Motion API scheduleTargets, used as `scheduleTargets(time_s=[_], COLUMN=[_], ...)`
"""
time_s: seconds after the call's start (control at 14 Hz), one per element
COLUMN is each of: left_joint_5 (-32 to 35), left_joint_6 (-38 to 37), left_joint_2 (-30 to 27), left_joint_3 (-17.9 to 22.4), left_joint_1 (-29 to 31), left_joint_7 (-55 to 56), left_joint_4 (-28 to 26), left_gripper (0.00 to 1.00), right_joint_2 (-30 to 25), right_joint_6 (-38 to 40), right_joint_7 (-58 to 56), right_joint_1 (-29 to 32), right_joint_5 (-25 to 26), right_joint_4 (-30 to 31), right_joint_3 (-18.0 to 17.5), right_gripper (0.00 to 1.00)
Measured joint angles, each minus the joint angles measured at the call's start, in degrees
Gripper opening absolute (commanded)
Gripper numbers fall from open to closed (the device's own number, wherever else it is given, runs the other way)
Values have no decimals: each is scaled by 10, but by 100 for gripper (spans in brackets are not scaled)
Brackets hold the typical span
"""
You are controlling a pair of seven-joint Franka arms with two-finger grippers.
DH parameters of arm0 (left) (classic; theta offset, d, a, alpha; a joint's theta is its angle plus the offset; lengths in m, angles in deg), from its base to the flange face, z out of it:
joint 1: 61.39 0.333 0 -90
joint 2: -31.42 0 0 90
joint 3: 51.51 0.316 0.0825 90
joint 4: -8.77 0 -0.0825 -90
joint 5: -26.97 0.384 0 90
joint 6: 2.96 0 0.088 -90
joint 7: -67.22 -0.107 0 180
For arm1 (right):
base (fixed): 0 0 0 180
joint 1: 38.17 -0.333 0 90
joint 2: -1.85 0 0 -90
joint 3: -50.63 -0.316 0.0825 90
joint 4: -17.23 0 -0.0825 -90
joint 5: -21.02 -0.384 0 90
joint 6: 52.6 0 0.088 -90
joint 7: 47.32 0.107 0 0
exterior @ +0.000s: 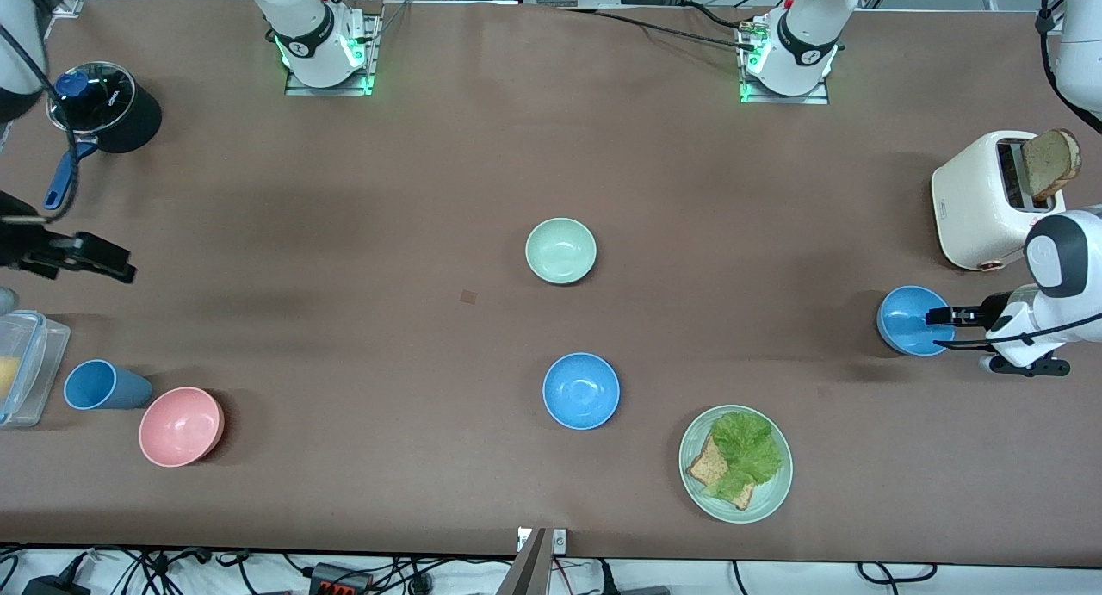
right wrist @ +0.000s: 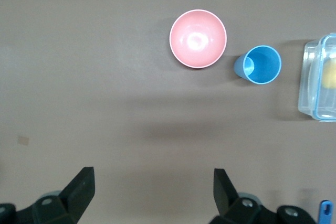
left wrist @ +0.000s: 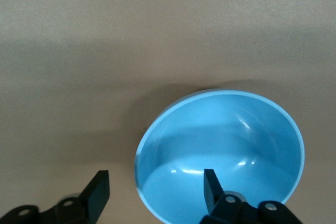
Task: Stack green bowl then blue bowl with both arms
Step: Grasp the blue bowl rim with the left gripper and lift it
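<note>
The pale green bowl (exterior: 560,251) sits mid-table. A blue bowl (exterior: 581,390) sits nearer the front camera than it. Its blue twin (exterior: 906,321) sits toward the left arm's end of the table, and it also shows in the left wrist view (left wrist: 226,150). My left gripper (exterior: 937,317) is open at this twin's rim (left wrist: 156,177), with one finger inside the bowl and one outside. My right gripper (exterior: 120,268) is open and empty (right wrist: 153,172) over bare table at the right arm's end.
A white toaster (exterior: 981,201) holding bread stands beside the twin bowl. A green plate (exterior: 699,483) carries lettuce and bread. A pink bowl (exterior: 181,425), a blue cup (exterior: 102,385), a clear container (exterior: 21,367) and a black pot (exterior: 108,104) lie at the right arm's end.
</note>
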Motion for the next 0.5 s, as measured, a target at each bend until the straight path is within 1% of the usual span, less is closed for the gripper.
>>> scheduleTargets(time_s=[0.36, 0.43, 0.5], left_joint_5=[0, 0, 0], left_joint_6=[1, 6, 11], left_joint_2=[11, 14, 15], left_joint_3=[0, 0, 0], left_joint_1=[7, 9, 9], left_joint_7=[-11, -13, -13], left_joint_4=[-1, -2, -3], left_gripper=[57, 51, 43], right_joint_2=[-18, -23, -28], right_joint_6=[38, 38, 37], right_joint_7=[-5, -5, -5], right_joint_1=[-1, -1, -1], right_joint_5=[0, 0, 0], right_joint_4=[7, 14, 20], right_joint_3=[6, 6, 7], right_gripper=[100, 100, 100])
